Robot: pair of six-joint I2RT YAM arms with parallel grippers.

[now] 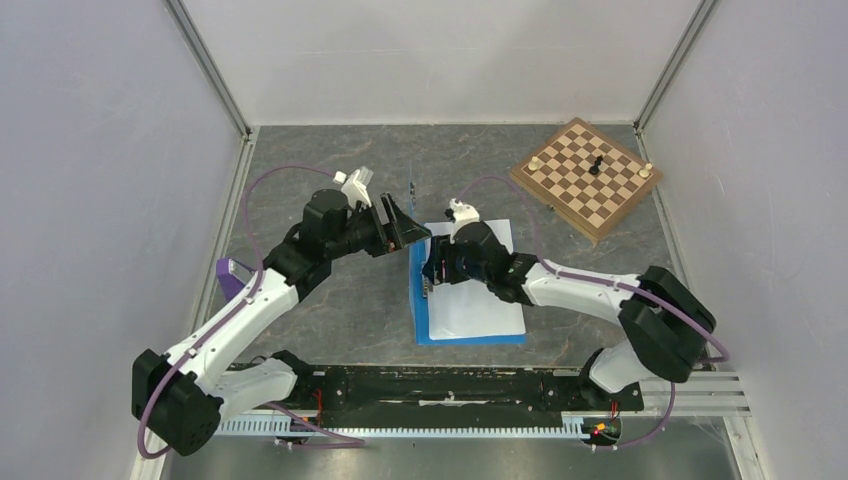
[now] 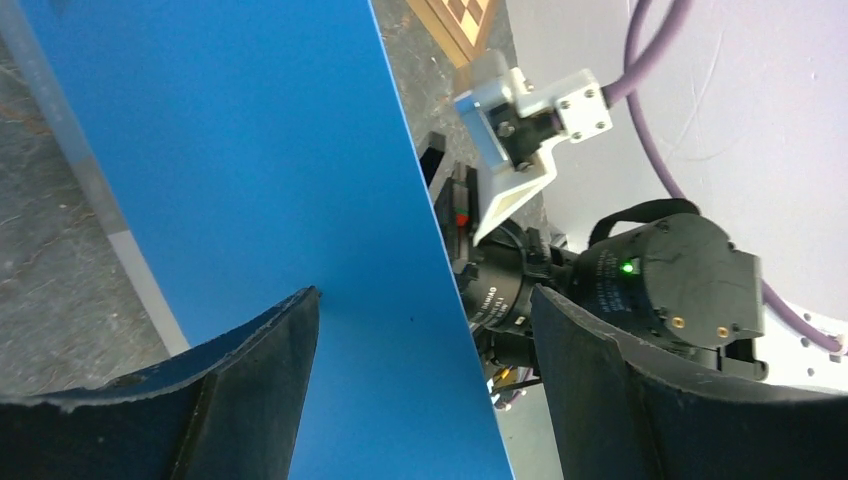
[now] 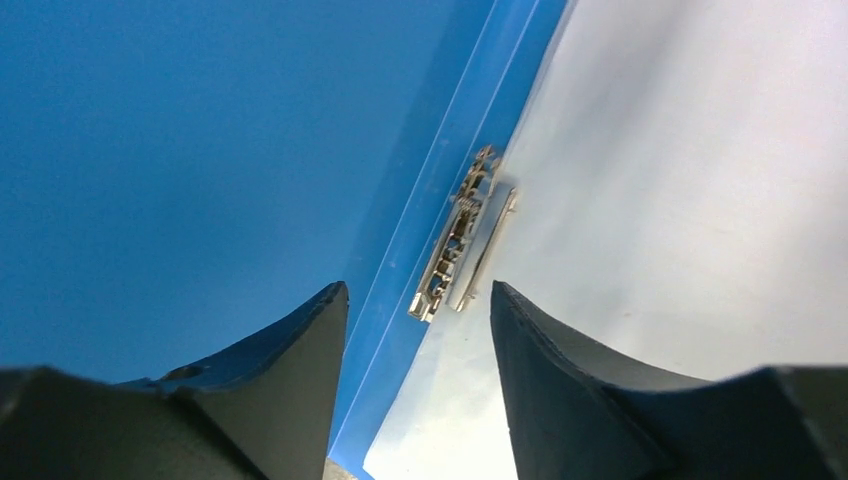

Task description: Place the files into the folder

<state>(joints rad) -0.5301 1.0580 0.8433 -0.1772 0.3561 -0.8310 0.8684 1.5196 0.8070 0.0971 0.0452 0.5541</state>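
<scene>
From above, the folder lies open mid-table, files on its base, cover upright at the left gripper. At the left wrist, spread fingers straddle the cover's edge; at the right wrist, the right gripper gapes over the metal clip.

The left arm and the right arm are built of white links and black joint housings; a purple cable is run along each; the fingers are black, curved and tapered; a white bracket is fastened with small screws; a green light is seen on one black housing.
</scene>
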